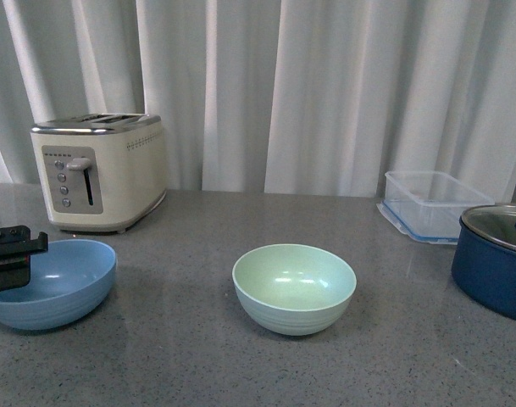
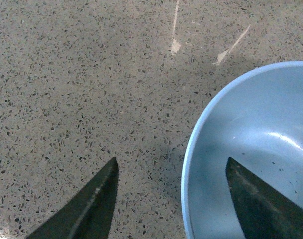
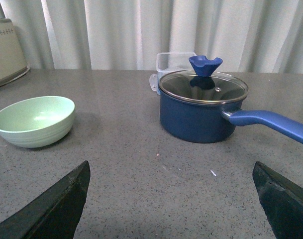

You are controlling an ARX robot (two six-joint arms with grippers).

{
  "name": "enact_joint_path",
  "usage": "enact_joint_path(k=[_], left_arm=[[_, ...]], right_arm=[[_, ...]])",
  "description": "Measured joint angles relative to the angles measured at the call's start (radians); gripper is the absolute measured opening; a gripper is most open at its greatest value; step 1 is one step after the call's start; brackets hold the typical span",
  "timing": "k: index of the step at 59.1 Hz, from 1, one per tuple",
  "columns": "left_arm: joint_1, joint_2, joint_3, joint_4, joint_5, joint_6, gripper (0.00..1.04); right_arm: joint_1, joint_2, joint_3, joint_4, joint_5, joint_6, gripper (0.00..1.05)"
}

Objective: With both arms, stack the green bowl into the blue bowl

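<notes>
The green bowl (image 1: pixel 294 287) stands upright at the middle of the grey counter; it also shows in the right wrist view (image 3: pixel 34 121). The blue bowl (image 1: pixel 56 284) stands at the left. My left gripper (image 1: pixel 10 254) is open right over the blue bowl's left rim. In the left wrist view the gripper (image 2: pixel 172 169) straddles the bowl's rim (image 2: pixel 188 164), one finger inside the bowl, one outside over the counter. My right gripper (image 3: pixel 171 172) is open and empty over bare counter, apart from the green bowl; it does not show in the front view.
A cream toaster (image 1: pixel 101 172) stands at the back left. A clear plastic container (image 1: pixel 433 206) sits at the back right. A dark navy pot (image 3: pixel 201 107) with a glass lid and long blue handle (image 3: pixel 270 124) stands at the right.
</notes>
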Motion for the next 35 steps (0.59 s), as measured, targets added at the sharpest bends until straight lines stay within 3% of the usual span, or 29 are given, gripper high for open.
enact_joint_path(k=[7, 18, 35], left_arm=[[-0.004, 0.0, 0.004, -0.022, -0.005, -0.013, 0.33], [-0.006, 0.0, 0.011, -0.034, 0.001, -0.038, 0.05], [-0.01, -0.012, 0.032, -0.061, -0.007, -0.048, 0.04]], right_arm=[[0.0, 0.0, 0.0, 0.0, 0.0, 0.0, 0.95], [0.0, 0.0, 0.0, 0.0, 0.0, 0.0, 0.95], [0.0, 0.0, 0.0, 0.0, 0.0, 0.0, 0.95]])
